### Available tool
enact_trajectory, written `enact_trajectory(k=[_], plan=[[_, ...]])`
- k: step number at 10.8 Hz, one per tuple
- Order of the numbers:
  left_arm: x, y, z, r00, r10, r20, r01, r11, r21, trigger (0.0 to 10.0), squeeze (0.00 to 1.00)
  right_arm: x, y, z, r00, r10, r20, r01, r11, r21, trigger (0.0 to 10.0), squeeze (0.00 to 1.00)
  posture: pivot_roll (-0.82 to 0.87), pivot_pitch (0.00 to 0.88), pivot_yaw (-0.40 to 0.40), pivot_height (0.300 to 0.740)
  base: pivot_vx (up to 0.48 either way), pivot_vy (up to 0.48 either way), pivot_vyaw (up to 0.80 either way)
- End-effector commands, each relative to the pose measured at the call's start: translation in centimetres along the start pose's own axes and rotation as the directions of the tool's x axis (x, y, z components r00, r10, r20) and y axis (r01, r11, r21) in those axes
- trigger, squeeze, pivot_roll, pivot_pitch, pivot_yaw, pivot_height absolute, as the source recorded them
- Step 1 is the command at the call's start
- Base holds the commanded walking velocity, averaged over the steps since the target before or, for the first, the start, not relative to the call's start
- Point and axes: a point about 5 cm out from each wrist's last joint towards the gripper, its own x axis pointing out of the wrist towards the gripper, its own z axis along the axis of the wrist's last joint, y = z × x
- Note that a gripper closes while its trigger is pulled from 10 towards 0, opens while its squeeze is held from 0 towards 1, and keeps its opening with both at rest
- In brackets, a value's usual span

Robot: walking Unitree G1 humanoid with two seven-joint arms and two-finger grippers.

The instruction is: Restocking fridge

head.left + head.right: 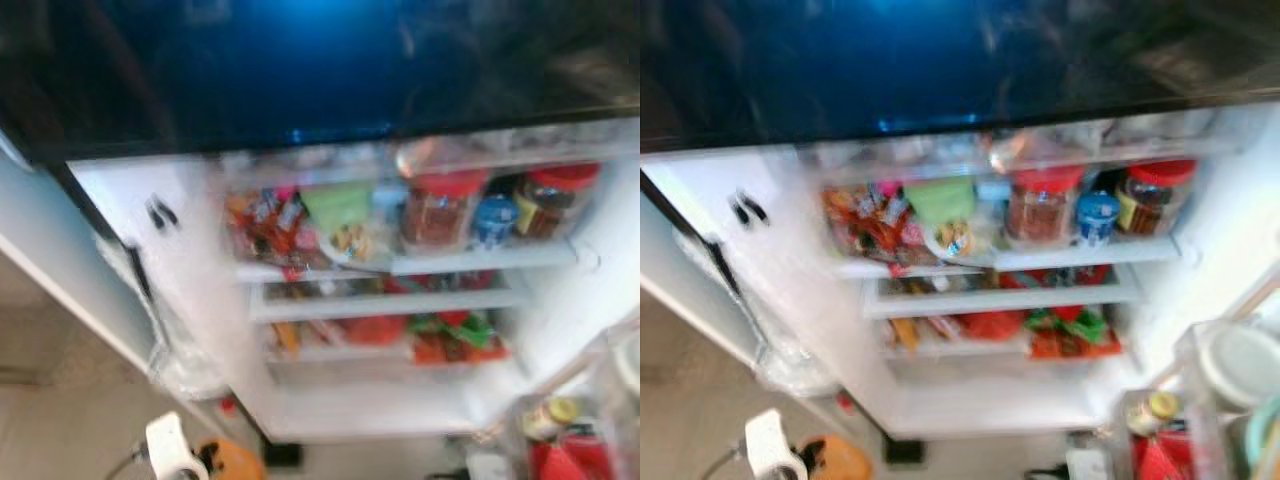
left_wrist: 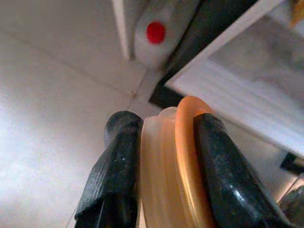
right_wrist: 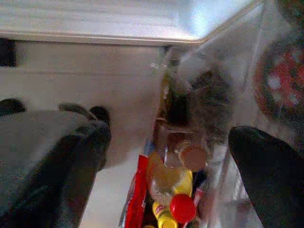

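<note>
Fridge stands open ahead of my left pincer, which is clamped on a smooth, round orange-lidded container low by the floor. Its slick, curved plastic could slide out between my fingers if I swing it up fast. My right pincer gapes empty, door-bin bottles just beyond it; a careless move could topple them.

I was looking into a home kitchen: an open fridge with stocked shelves (red-lidded jars, snack packets) over pale floor tiles.
</note>
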Motion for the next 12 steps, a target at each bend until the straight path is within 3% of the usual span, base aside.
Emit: enact_trajectory(k=[1,4,8,12], plan=[[-0.5,1.2,-2.2,0.995,0.034,-0.092,-0.036,0.999,-0.013,10.0,0.0,0.0,-2.0,-0.3,0.997,-0.079,-0.009,0.079,0.997,0.011,10.0,0.0,-0.14,0.104,0.061,0.74,0.0,0.0,0.0],[-0.5,0.6,-2.5,0.992,-0.035,-0.119,0.033,0.999,-0.022,10.0,0.0,0.0,-2.0,-0.2,0.997,-0.073,-0.004,0.074,0.997,0.01,10.0,0.0,-0.14,0.102,0.061,0.74,0.0,0.0,0.0],[0.0,-1.3,-0.5,0.985,-0.163,-0.053,0.161,0.986,-0.032,10.0,0.0,0.0,-1.9,-0.2,0.999,-0.052,0.0,0.052,0.998,0.022,10.0,0.0,-0.13,0.104,0.064,0.74,0.0,0.0,0.0],[0.0,-1.3,-0.6,0.986,-0.156,-0.064,0.157,0.987,0.012,10.0,0.0,0.0,-1.8,-0.1,0.999,-0.051,-0.005,0.051,0.998,0.034,10.0,0.0,-0.13,0.104,0.071,0.74,0.0,0.0,0.0]])
